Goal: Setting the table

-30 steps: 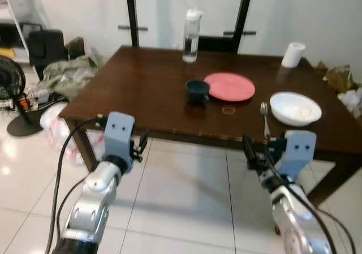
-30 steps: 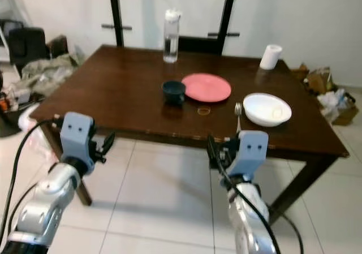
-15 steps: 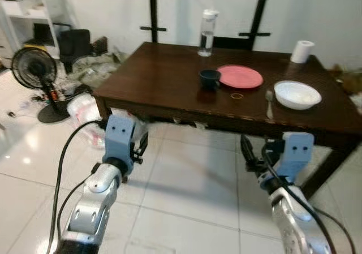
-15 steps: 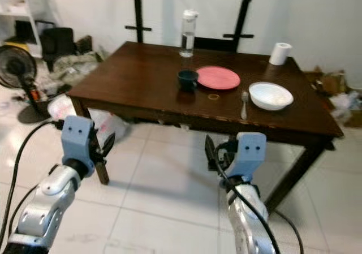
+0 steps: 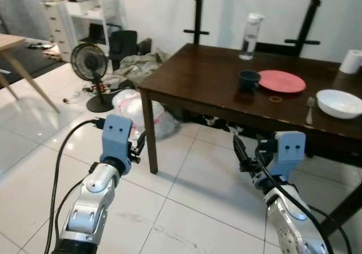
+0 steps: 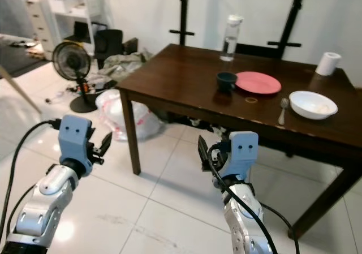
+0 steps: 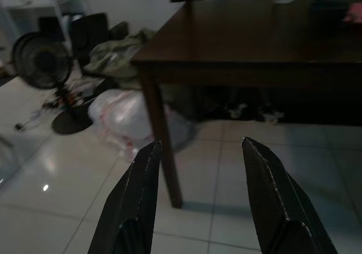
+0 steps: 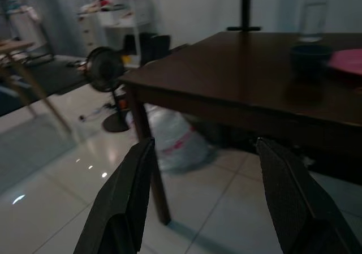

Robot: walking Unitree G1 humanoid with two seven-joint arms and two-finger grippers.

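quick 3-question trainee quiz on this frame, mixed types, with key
1. True or false: the dark cup stands on the pink plate.
2. Which lies nearest the white bowl? A fork; B water bottle; C paper roll.
3. Fill in: both the left gripper and the right gripper have their fingers ____.

Key
1. False: it stands on the table beside the plate.
2. A
3. open, holding nothing

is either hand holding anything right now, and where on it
Nothing is held. The left hand and the right hand are both open with only floor between their fingers, short of the table.
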